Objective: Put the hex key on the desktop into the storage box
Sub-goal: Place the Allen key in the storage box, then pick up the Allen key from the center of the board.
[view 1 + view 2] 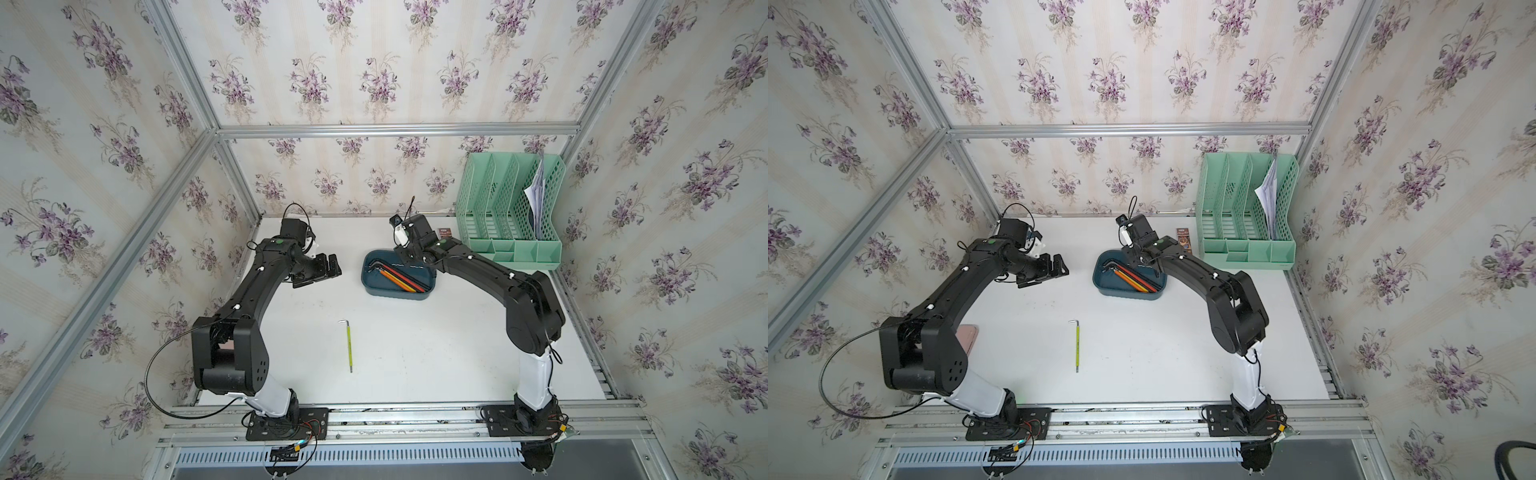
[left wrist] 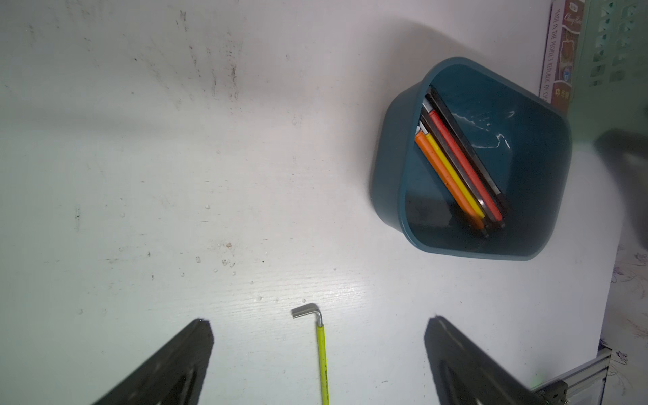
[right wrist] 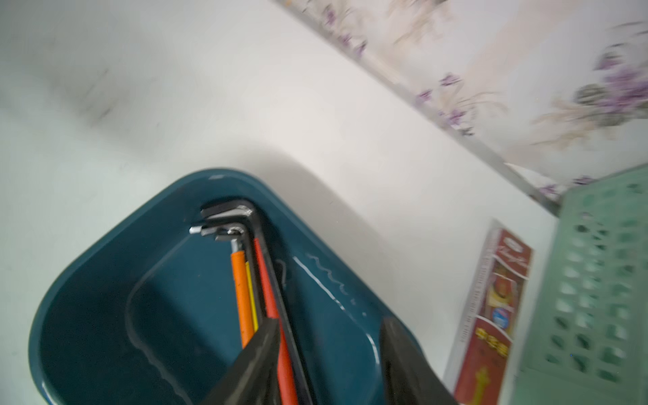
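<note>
**Right gripper (image 3: pixel 331 322):** My fingers stand apart and clamp nothing. They hang over the storage box (image 3: pixel 80 298), just above its open interior. Directly below and ahead of my fingertips, several hex keys lie side by side on the box floor. An orange-sleeved key (image 3: pixel 240 291), a thin yellow one, a red-sleeved key (image 3: pixel 268 291) and a black one can be told apart. Their bent ends are gathered toward the corner farthest from my fingers. The orange and yellow shafts run under one of my fingers. The picture is blurred, so I cannot tell whether that finger touches them.

**Left gripper (image 2: pixel 319 322):** My fingers are spread wide with nothing gripped. In both top views this gripper (image 1: pixel 326 270) (image 1: pixel 1054 268) hangs above the desktop (image 1: pixel 436 353). It points toward the storage box (image 1: pixel 390 294) (image 1: pixel 1125 294), which is near but clear of my fingertips.

**Task item:** One hex key (image 1: pixel 349 347) (image 1: pixel 1076 347) with a yellow-green sleeve lies flat on the desktop, outside the box. It is well apart from both grippers, back toward my arm bases. In the left wrist view the key (image 2: pixel 322 357) shows in the gap between my left fingers, lying on the surface below, and neither finger touches it.

**Surroundings:** Beyond my right gripper, past the box, a mint-green file organiser (image 1: pixel 509 216) stands on the desktop. A small red packet (image 3: pixel 491 308) lies just beside it.
</note>
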`<state>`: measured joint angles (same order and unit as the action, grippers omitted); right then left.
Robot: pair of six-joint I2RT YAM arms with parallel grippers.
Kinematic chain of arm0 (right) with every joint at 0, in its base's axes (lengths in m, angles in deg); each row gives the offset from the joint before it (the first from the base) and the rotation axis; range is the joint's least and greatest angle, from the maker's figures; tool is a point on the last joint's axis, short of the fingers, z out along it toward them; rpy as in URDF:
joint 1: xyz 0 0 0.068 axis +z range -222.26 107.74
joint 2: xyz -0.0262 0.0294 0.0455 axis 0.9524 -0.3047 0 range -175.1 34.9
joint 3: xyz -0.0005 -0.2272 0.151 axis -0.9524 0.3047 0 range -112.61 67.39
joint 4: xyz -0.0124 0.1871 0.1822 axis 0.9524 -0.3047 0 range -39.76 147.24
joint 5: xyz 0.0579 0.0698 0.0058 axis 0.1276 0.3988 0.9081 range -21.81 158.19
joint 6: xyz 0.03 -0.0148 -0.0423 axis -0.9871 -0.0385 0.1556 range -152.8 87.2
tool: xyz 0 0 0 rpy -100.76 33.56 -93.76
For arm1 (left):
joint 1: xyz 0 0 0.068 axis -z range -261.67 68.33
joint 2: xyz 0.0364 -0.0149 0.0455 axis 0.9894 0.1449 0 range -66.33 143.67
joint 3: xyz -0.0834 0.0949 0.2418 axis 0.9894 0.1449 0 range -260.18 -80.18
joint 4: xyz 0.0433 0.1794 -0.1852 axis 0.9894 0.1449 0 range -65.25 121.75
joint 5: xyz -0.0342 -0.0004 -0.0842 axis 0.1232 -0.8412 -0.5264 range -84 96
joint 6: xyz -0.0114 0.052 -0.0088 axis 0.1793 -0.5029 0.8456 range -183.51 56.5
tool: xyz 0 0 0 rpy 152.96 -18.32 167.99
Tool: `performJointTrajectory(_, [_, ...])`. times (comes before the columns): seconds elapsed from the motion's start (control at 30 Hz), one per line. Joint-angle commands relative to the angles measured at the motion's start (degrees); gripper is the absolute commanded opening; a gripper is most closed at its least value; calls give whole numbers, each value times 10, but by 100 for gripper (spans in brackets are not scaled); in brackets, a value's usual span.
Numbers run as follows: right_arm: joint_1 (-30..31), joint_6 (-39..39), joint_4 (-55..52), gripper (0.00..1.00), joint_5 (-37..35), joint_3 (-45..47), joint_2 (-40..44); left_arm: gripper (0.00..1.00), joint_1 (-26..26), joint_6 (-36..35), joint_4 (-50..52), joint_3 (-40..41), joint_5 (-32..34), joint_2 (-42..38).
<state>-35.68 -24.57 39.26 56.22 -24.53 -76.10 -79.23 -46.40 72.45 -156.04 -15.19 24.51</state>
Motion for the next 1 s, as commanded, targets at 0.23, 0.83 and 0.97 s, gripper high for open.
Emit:
performJointTrajectory(0.23, [-49,-78,3,54,-58,84,132,99,-1,6,-7,-2,-22,-3])
performJointTrajectory(0.83, [166,-399,18,50,132,240,141,99,-30,-6,6,-18,19,-19])
performJointTrajectory(0.97, [239,-460,-12,50,89,221,86,99,-35,-4,1,-14,12,-27])
